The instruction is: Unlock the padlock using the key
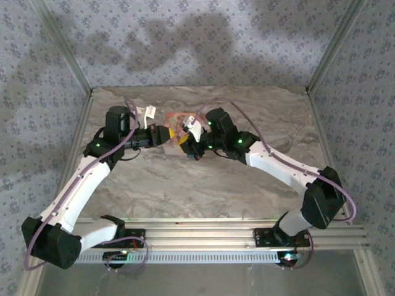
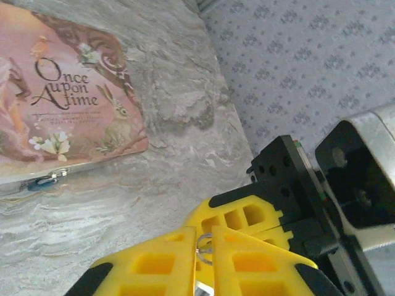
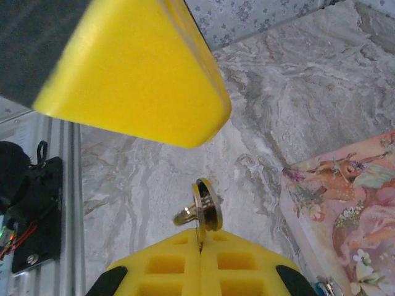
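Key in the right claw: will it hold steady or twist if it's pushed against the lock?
Probably stiff: the key looks like small, solid metal. It may well pivot under a push, since the right claw seems to pinch just its lower edge, leaving most of it standing free. The ring around its head looks loose, so it could flop or snag.

Box (image 1: 176, 119) far-centre on the table (image 1: 247, 179), between left gripper (image 2: 205, 239) and right gripper (image 3: 200, 243), padlock (image 2: 41, 181) at its edge.

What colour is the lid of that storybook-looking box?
The picture-printed box lid is mostly pink, with brown lettering; clearest in the left wrist view.
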`<state>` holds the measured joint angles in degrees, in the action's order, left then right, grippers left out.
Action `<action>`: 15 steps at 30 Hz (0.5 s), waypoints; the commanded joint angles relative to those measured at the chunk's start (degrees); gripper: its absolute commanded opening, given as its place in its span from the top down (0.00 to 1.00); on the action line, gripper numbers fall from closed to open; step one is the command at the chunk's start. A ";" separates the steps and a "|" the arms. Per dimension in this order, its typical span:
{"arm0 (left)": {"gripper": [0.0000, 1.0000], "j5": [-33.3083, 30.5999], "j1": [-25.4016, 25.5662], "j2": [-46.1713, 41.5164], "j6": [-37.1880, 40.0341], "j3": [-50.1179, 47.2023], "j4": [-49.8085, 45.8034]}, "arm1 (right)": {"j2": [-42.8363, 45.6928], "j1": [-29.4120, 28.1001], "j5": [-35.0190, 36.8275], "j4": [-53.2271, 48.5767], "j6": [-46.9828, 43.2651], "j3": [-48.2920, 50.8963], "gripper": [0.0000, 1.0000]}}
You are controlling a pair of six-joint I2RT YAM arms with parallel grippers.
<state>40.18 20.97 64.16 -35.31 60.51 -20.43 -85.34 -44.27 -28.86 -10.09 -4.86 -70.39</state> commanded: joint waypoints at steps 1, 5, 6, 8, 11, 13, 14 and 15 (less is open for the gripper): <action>0.89 6.39 -0.32 -1.17 3.41 -0.48 3.37 | 2.06 0.17 -3.81 -6.32 -1.73 -2.39 1.00; 0.79 8.10 -0.32 -1.30 7.82 0.54 2.20 | 2.07 0.10 -5.20 -7.39 -1.61 -2.27 1.00; 0.74 7.95 -0.32 -1.91 10.36 0.86 1.13 | 2.08 0.23 -5.60 -7.69 -1.64 -2.38 1.00; 0.62 7.07 -0.47 -3.83 18.24 1.41 -2.17 | 2.06 0.30 -6.90 -8.85 -1.72 -2.86 1.00; 0.48 8.91 -0.55 -6.20 27.27 1.53 -5.23 | 1.93 0.49 -9.10 -11.98 -2.10 -4.41 1.00; 0.45 13.04 -0.50 -6.50 31.00 1.94 -5.97 | 1.86 0.59 -10.51 -13.89 -2.47 -5.16 1.00; 0.45 14.79 -0.50 -6.34 32.36 2.27 -6.32 | 1.83 0.68 -11.13 -14.76 -2.57 -5.44 1.00; 0.45 16.19 -0.49 -6.11 33.35 2.49 -6.71 | 1.88 0.66 -11.59 -15.30 -2.56 -5.67 1.00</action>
<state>49.87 20.62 58.30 -11.25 60.66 -24.53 -84.29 -44.05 -36.77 -21.15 -6.09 -73.49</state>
